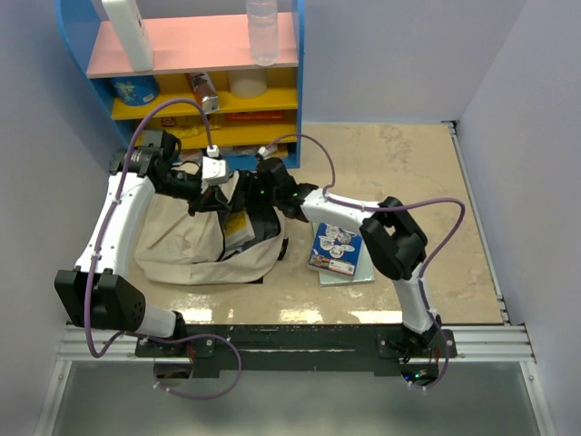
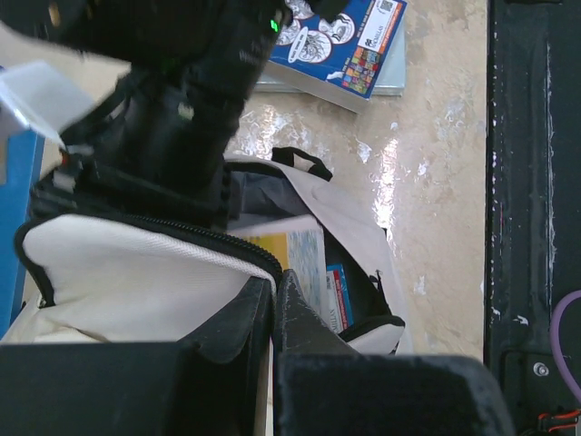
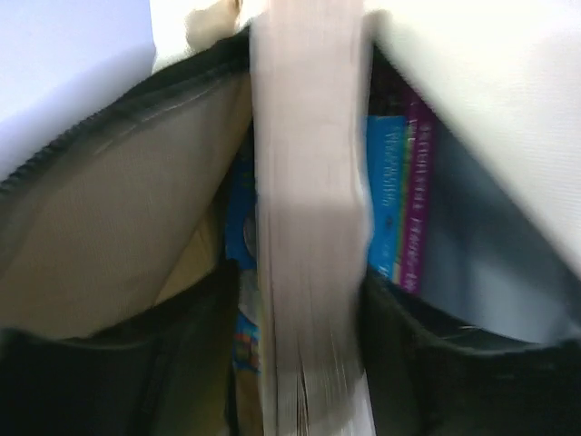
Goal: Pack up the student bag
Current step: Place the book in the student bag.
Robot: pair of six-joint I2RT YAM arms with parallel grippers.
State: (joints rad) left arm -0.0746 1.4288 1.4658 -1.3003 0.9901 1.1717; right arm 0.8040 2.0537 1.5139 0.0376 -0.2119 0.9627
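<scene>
While left pincer [image 2: 275, 292] clamps the student bag [image 2: 136, 263] at its rim, right pincer [image 3: 304, 291] parted astride a book [image 3: 309, 154], inside it.

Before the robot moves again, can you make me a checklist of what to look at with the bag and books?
1. Beige fabric backpack mouth open: ok.
2. Left gripper shut on the backpack's zipper rim: ok.
3. Thick book with pale page edges inside the backpack: ok.
4. Right gripper clear of that book: cannot tell, blurry.
5. Blue cartoon-cover book packed: not ok, it lies on the marble-look table.
</scene>
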